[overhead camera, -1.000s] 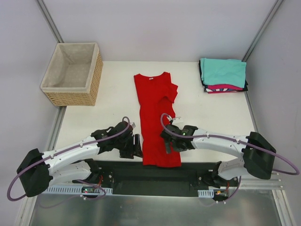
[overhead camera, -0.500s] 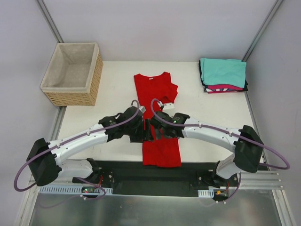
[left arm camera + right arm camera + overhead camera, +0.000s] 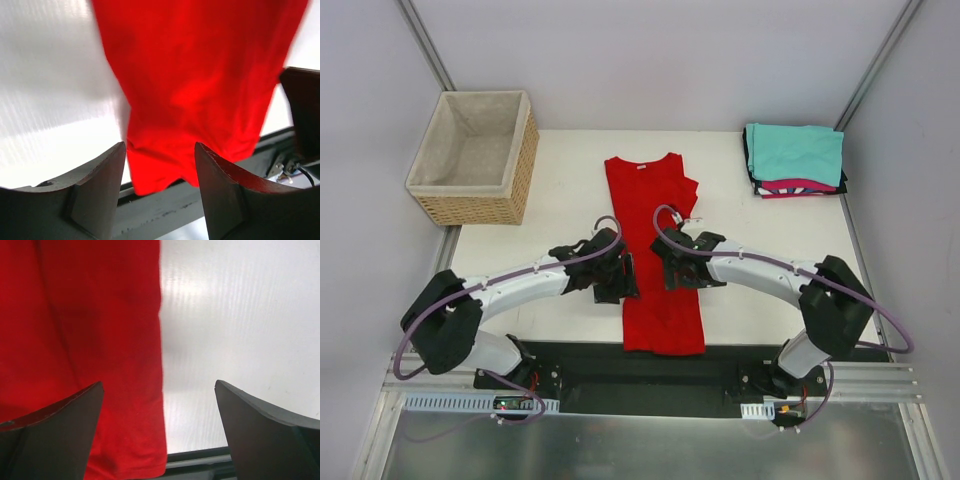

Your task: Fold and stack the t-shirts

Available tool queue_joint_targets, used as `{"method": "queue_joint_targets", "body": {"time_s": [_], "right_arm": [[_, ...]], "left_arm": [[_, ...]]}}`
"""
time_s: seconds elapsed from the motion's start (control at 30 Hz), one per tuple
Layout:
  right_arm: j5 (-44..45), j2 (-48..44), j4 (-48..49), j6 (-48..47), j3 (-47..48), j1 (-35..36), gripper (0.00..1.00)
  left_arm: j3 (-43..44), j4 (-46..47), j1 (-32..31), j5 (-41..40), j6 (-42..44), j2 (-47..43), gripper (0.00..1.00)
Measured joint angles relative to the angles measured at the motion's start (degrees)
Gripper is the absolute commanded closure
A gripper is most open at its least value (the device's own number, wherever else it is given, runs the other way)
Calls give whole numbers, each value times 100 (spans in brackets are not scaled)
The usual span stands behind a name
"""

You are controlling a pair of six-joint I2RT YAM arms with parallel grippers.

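The red shirt (image 3: 655, 250) lies flat in the middle of the worktop (image 3: 560, 200), already narrowed into a long strip with the sleeves turned in. Its collar is at the far end and its hem at the near edge, where it just overlaps the dark rail (image 3: 580, 360) that carries the arms. The left claw (image 3: 620, 280) hovers at the strip's left edge and the right claw (image 3: 672, 272) at its right edge, both about halfway down its length and level with each other. Both are released. The left one stands partly apart with nothing between its fingers (image 3: 95, 185), the right one gapes wide across the shirt's right edge, and neither grasps cloth.

The step in hand looks like the crosswise fold. To do it well, each claw should come down on its own edge at a matching height, so the fold line runs square across the strip. Each should bite every layer at the edge, not just the top one, or the turned-in sleeve on the right may slip out. Lift only enough to clear the cloth, move both claws together at one pace, and lay hem towards collar with the side edges lined up. The finished rectangle should roughly match the stack (image 3: 795, 185) in the far right corner, teal shirt (image 3: 795, 150) on top, well apart from here
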Motion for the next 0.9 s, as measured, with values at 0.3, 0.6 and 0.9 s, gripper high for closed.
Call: {"method": "queue_joint_targets", "body": {"time_s": [0.3, 0.6, 0.9], "right_arm": [[22, -509, -55, -35, -651, -520, 2], [66, -898, -111, -114, -686, -673, 2], [66, -898, -142, -192, -686, -704, 2]], "left_arm": [[-273, 660, 50, 584, -216, 750, 44], [-267, 907, 52, 859, -291, 916, 45], [111, 68, 55, 702, -68, 450, 44]]}}
